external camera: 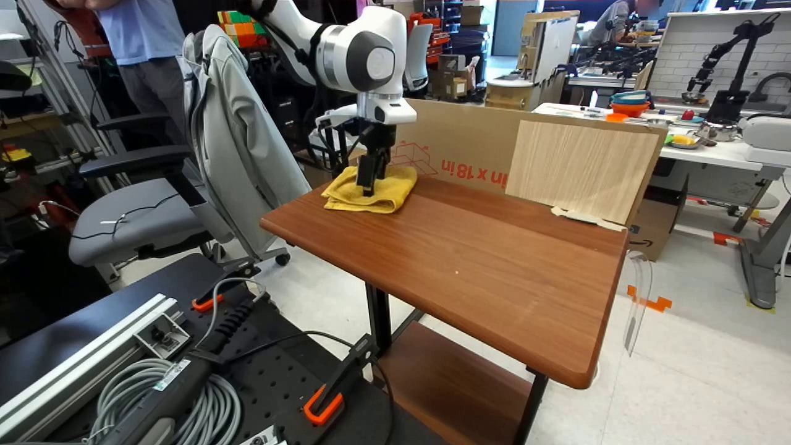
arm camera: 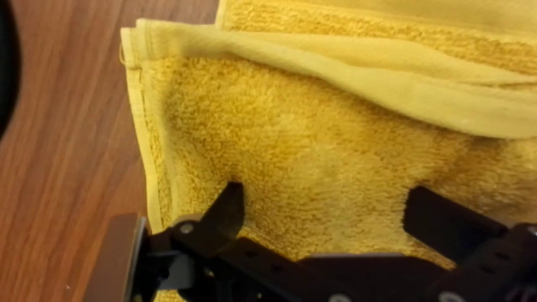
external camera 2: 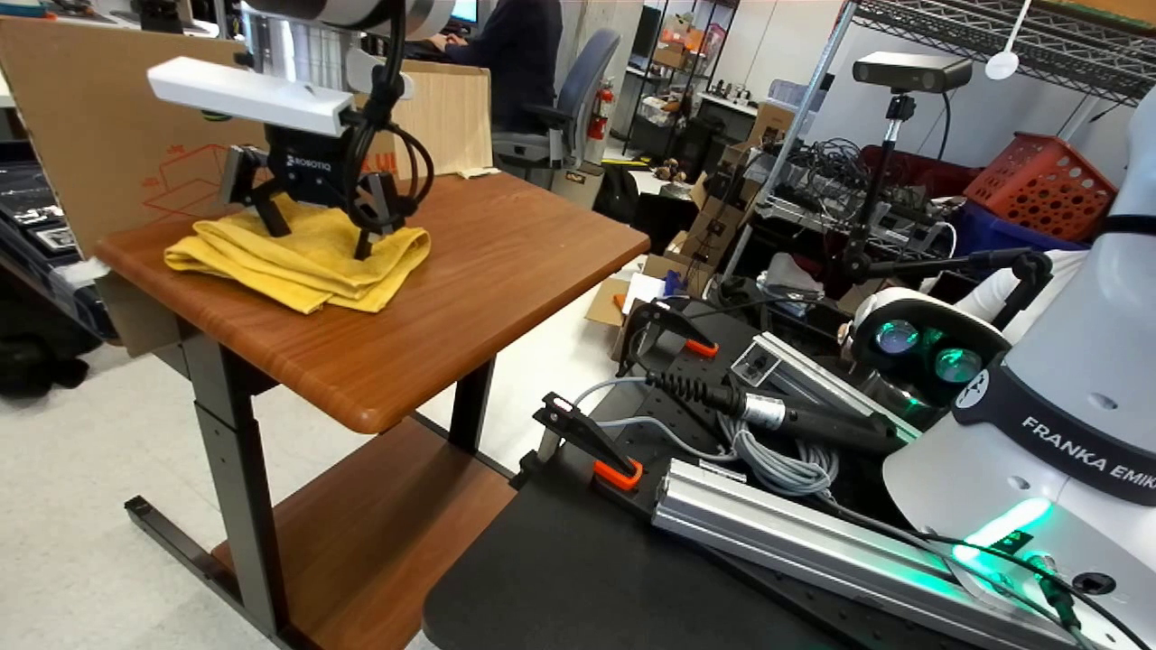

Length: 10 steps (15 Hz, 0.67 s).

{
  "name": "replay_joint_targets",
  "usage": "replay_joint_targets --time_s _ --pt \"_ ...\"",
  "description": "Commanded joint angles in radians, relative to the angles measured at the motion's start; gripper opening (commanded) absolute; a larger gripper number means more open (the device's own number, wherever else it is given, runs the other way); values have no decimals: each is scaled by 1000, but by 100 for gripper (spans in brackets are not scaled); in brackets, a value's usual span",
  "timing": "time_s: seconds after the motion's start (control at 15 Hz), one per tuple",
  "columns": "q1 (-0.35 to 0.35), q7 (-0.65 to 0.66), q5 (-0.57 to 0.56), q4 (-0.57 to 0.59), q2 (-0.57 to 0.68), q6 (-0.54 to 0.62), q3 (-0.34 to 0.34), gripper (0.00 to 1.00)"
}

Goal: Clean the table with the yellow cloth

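On rectangular reddish-brown wood-grain table: folded yellow terry cloth; black two-fingered gripper wide, seemingly touching it. Shallow pinch (folds look loose) could drag only top layer.

Yellow cloth, rough and fuzzy (smooth-hemmed); table, smooth wood-grain.

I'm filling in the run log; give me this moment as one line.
gripper: open, down on yellow cloth | yellow cloth: folded, at one end of table
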Motion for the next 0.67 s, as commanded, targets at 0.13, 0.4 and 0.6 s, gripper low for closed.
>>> replay_joint_targets --time_s 0.13,0.4,0.6 --pt "-83 0 29 -11 -6 5 -47 100" --pt "-201 -11 94 -109 -47 67 -83 100" --pt "-303 -1 185 -111 -31 81 -94 100"
